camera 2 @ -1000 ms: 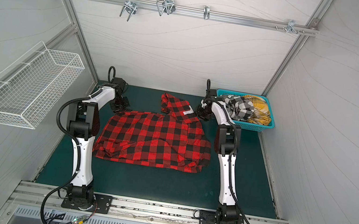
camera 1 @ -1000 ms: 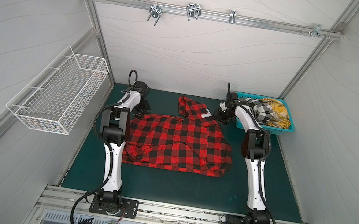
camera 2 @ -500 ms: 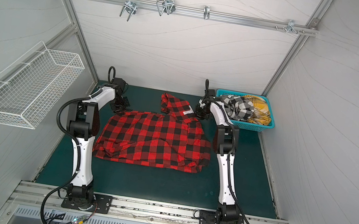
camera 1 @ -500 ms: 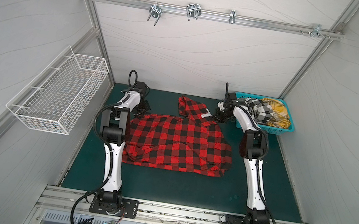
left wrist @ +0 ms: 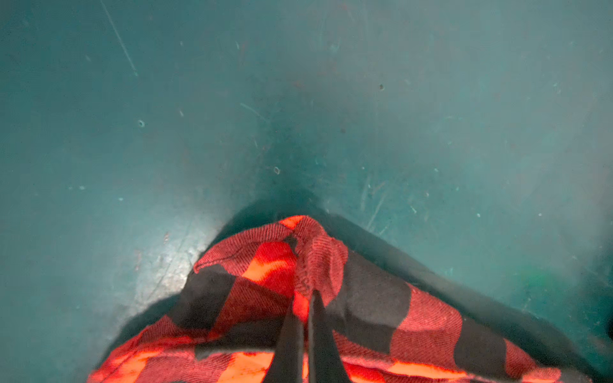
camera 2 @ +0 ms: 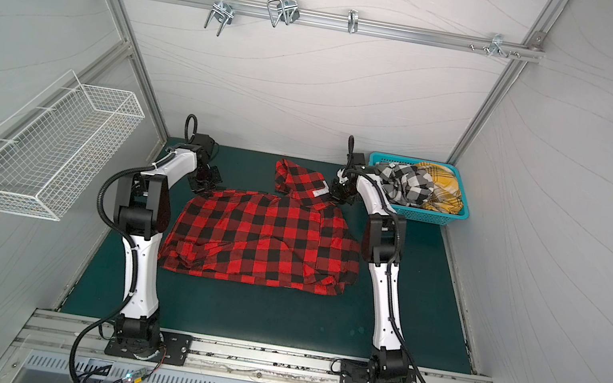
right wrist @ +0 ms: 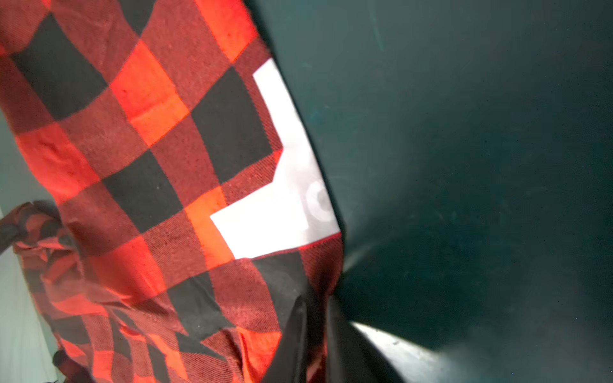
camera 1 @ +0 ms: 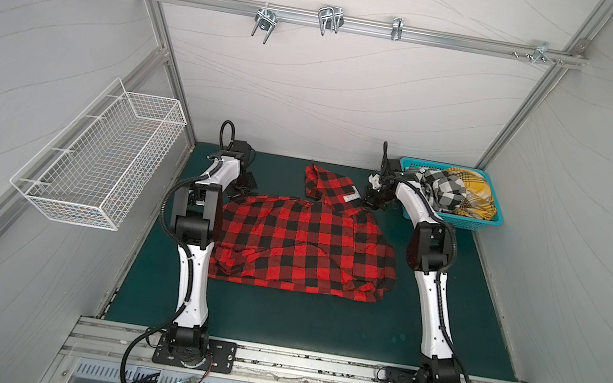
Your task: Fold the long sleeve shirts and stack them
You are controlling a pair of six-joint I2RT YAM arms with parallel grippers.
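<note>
Pinch grips on the red-and-black shirt (camera 1: pixel 300 242) — left hand (left wrist: pixel 306 296) and right hand (right wrist: pixel 315 300) both low, reaching forward

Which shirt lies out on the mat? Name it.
The red-and-black check shirt, spread on the green mat. The black-and-white shirt and yellow shirt sit bunched in the blue basket.

Robotics lab booth: white panel walls (camera 1: pixel 312 96), silver aluminium hook rail (camera 1: pixel 366 27) at twelve o'clock, two white-and-black robot arms (camera 1: pixel 194 271) bolted to a metal base rail (camera 1: pixel 309 364) at six o'clock.
</note>
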